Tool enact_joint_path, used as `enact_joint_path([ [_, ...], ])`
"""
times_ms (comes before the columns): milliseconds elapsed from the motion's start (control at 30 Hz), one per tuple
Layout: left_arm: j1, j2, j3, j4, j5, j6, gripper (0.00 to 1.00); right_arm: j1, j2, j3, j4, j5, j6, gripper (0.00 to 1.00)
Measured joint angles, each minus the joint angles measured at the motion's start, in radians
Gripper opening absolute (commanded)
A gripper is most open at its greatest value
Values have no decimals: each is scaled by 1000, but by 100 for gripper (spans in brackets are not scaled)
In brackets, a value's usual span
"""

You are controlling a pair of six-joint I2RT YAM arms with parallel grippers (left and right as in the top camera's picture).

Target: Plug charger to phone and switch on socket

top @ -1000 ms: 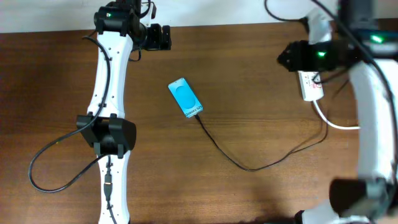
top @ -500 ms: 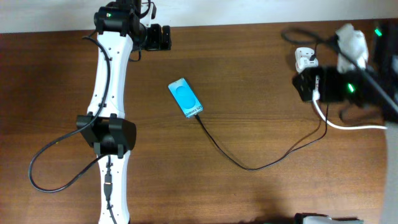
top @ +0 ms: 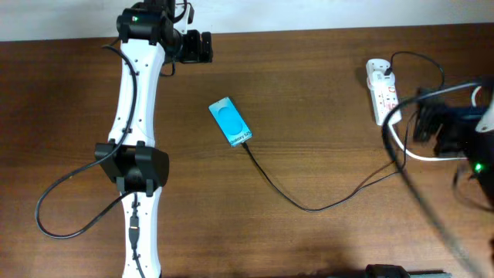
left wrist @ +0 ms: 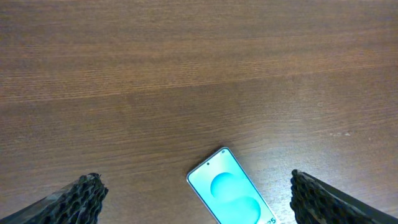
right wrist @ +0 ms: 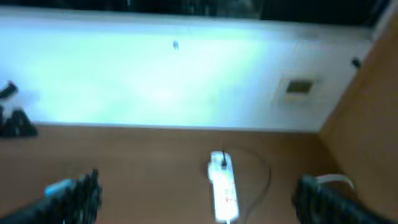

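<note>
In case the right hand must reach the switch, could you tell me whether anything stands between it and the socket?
Nothing visible does: in the right wrist view the socket lies ahead of the open right hand, with only bare table in between.

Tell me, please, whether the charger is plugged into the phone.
Apparently in: the charger ends right at the lower short edge of the phone in the overhead view; full seating cannot be told.

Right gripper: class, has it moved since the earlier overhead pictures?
Yes. The right gripper has pulled back, to the right and toward the near side, off the socket, which now lies uncovered.
</note>
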State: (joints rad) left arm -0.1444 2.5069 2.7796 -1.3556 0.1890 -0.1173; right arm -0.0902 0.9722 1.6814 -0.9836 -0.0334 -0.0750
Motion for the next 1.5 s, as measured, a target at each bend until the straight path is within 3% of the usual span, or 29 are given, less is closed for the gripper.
enact_joint_path([
  [33,0,0,0,-1,0,0,99,0,-94,-151,147,11,-8,98],
  [100,0,0,0,0,0,0,99,0,-333,-584,601,23,-26,98],
  [167,0,0,1,-1,1,0,99,0,-505,-943,866,22,-34,98],
  [267,0,0,1,-2,0,0,99,0,-743,-1357,1094,21,-38,98],
  [367,0,0,1,-2,0,0,99,0,-903,-1553,1119,5,-38,98],
  [467,0,0,1,-2,0,0,99,0,-951,-1636,1103,-29,-37,98],
  [600,0,0,1,-3,0,0,99,0,-958,-1671,929,-105,-38,98],
  [1033,0,0,1,-2,0,0,99,0,-958,-1671,927,-131,-37,98],
  [1233,0,0,1,-32,-82,0,99,0,-958,-1671,927,-131,-37,99],
  [1333,-8,-13,-21,140,-96,47,99,0,-958,-1671,927,-134,-37,98],
  [1500,-27,-308,-394,428,-69,137,99,0,-958,-1671,927,-135,-37,98],
])
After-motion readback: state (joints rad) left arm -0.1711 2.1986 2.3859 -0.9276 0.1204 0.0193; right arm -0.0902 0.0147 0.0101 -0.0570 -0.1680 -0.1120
